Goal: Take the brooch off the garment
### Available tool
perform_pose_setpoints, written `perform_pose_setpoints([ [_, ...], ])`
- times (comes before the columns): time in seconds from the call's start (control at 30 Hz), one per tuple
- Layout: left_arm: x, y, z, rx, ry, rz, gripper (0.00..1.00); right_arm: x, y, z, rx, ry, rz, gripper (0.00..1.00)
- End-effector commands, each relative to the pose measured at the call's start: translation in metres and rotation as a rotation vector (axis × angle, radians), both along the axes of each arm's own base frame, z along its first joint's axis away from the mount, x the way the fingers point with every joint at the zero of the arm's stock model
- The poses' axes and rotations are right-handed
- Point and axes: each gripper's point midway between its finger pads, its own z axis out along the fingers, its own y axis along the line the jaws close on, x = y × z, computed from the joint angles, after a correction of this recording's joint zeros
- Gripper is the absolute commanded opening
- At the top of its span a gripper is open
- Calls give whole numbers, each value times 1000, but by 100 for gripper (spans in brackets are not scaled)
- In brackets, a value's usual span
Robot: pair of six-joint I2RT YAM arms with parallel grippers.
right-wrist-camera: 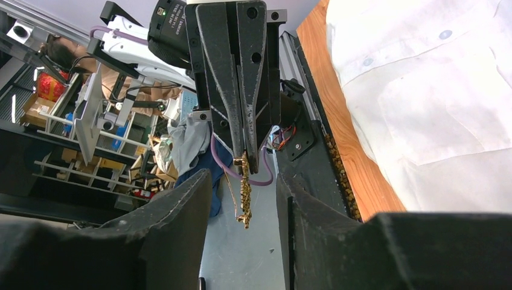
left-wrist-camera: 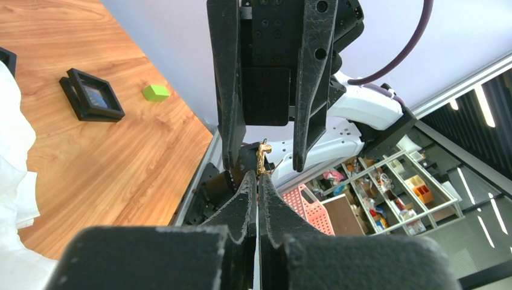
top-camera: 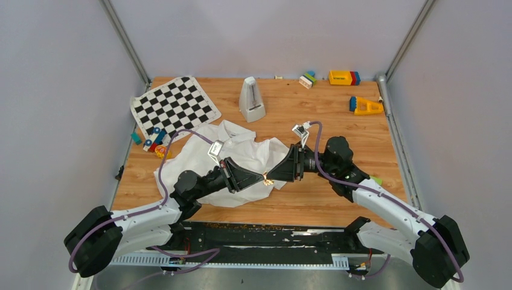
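The brooch point(top-camera: 265, 177) is a tiny gold ornament pinched at the tips of my left gripper point(top-camera: 260, 176), which is shut on it. It is held in the air beside the front edge of the white garment point(top-camera: 241, 152), with no cloth on it. My right gripper point(top-camera: 270, 176) faces the left one, open, with a finger on either side of the brooch and not touching it. In the right wrist view the brooch point(right-wrist-camera: 244, 192) hangs from the left gripper point(right-wrist-camera: 248, 158) between my open fingers point(right-wrist-camera: 181, 211). In the left wrist view the brooch point(left-wrist-camera: 263, 157) sticks out above my shut tips point(left-wrist-camera: 258, 176).
A black-and-white chequered mat point(top-camera: 175, 106) lies at the back left, with small coloured pieces point(top-camera: 154, 142) beside it. A grey upright object point(top-camera: 252, 99) stands behind the garment. Toy blocks point(top-camera: 344, 77) and a yellow wedge point(top-camera: 367, 107) lie back right. A black square box point(left-wrist-camera: 92, 95) and a green cube point(left-wrist-camera: 156, 92) lie on the table.
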Motion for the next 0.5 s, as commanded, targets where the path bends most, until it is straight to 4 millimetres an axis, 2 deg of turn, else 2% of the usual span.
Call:
perform_pose_setpoints([
  [0.0, -3, -1, 21, -45, -73, -10, 0, -4, 1, 10, 17, -43, 13, 42],
  [0.17, -2, -1, 21, -45, -72, -8, 0, -3, 3, 6, 5, -33, 13, 34],
  [0.47, -4, -1, 23, -47, -85, -13, 0, 4, 3, 0, -33, -3, -29, 24],
])
